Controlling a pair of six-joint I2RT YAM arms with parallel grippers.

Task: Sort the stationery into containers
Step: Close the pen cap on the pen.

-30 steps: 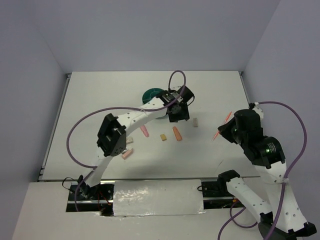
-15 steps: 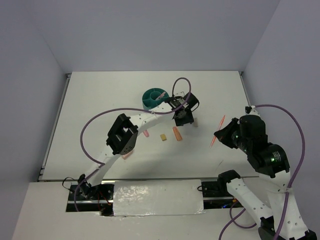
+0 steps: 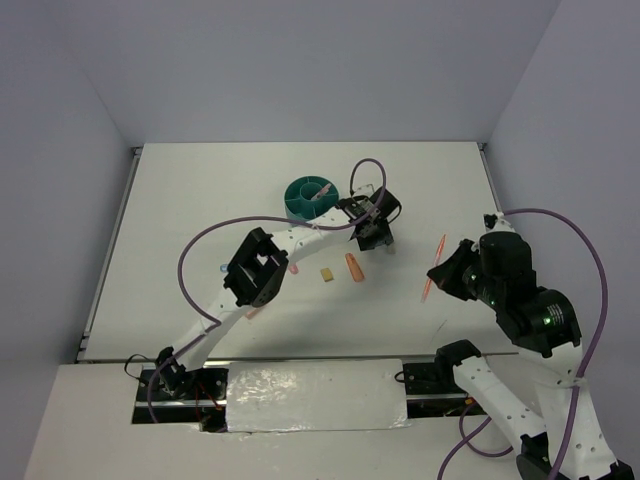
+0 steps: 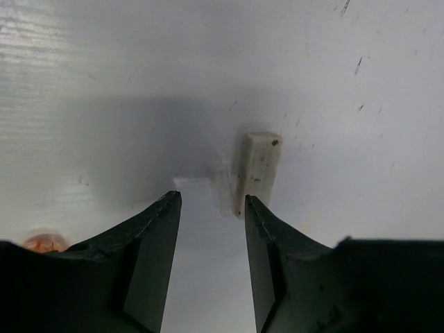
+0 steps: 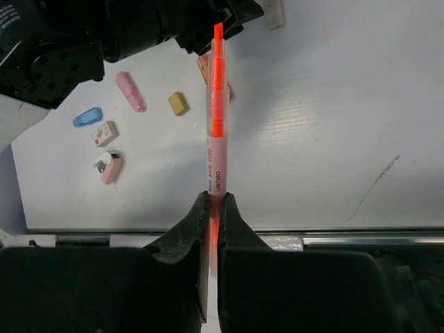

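Left wrist shows your empty, half-open left gripper (image 4: 211, 201) off-centre on the block (image 4: 258, 170), risking a shove; right gripper (image 5: 215, 202) pinches pen (image 5: 216, 125).

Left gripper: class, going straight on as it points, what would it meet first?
Probably the pale block, just ahead of the left gripper and slightly off-centre; otherwise the table. Depth is unclear.

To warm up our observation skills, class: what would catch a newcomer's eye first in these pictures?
The orange-pink pen sticks straight out of the shut right gripper, above the right side of the table. The left gripper hangs open near the teal tub, with a whitish block lying just past one fingertip.
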